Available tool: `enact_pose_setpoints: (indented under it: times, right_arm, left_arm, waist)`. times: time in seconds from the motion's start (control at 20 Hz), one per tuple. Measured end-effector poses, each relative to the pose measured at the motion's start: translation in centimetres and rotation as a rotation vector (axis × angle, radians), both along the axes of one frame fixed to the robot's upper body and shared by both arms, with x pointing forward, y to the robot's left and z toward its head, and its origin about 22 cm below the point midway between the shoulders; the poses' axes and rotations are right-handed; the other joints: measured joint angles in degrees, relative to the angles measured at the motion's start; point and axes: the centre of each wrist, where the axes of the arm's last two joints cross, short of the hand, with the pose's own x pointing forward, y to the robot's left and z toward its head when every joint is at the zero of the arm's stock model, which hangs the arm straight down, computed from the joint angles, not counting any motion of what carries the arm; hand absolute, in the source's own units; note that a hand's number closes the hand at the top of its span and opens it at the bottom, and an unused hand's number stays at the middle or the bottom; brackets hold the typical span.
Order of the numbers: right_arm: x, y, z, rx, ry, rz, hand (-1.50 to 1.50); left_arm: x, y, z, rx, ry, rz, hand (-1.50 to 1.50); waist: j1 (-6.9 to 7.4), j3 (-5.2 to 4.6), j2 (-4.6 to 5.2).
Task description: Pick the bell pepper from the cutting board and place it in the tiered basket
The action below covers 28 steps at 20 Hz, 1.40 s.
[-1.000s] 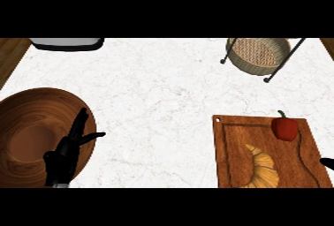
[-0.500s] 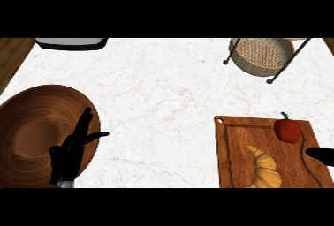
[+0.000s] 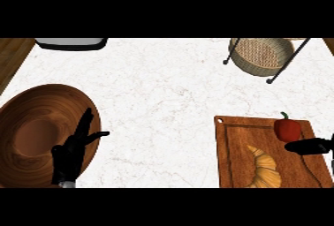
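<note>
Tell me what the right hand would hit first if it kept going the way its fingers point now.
Probably the croissant: the right hand points left and slightly down over the cutting board, just below the pepper. Height is unclear, so it might pass over it.

Light falls evenly and bright across the white marbled tabletop, with no glare on it. Shadows are faint: only a soft darkening inside the wooden bowl and thin shade along the rim of the cutting board. Edges look crisp from centre to border, with no blur or bending.
</note>
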Motion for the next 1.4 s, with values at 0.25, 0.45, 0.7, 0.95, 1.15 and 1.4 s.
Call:
enact_pose_setpoints:
  times: [0.25,0.45,0.7,0.95,1.15,1.4]
  right_arm:
    - [2.5,1.3,0.1,0.025,0.017,0.016,-1.5]
    - [4.1,2.0,-0.6,0.042,0.072,0.018,-1.5]
    - [5.3,2.0,-1.9,0.075,0.16,-0.003,-1.5]
    - [6.4,2.2,-1.6,0.103,0.195,-0.004,-1.5]
    - [7.2,1.8,-1.6,0.124,0.218,-0.018,-1.5]
    - [7.3,2.1,-2.4,0.144,0.256,-0.023,-1.5]
  left_arm:
    - [0.0,-0.2,0.0,0.007,0.021,0.017,0.0]
    - [-0.1,-0.4,0.0,0.012,0.02,0.031,0.0]
    - [-0.3,-0.2,-0.1,0.006,0.025,0.034,0.0]
    - [-0.5,-0.3,-0.2,0.005,0.027,0.05,0.0]
    - [-0.6,-0.1,-0.2,0.003,0.025,0.049,0.0]
    - [-0.7,0.1,-0.2,-0.005,0.027,0.051,0.0]
  waist:
    - [-0.47,0.13,-0.18]
    - [-0.74,0.16,-0.24]
    - [-1.19,0.16,-0.28]
    - [-1.7,0.2,-0.44]
    - [-1.85,0.19,-0.44]
    - [-2.15,0.22,-0.51]
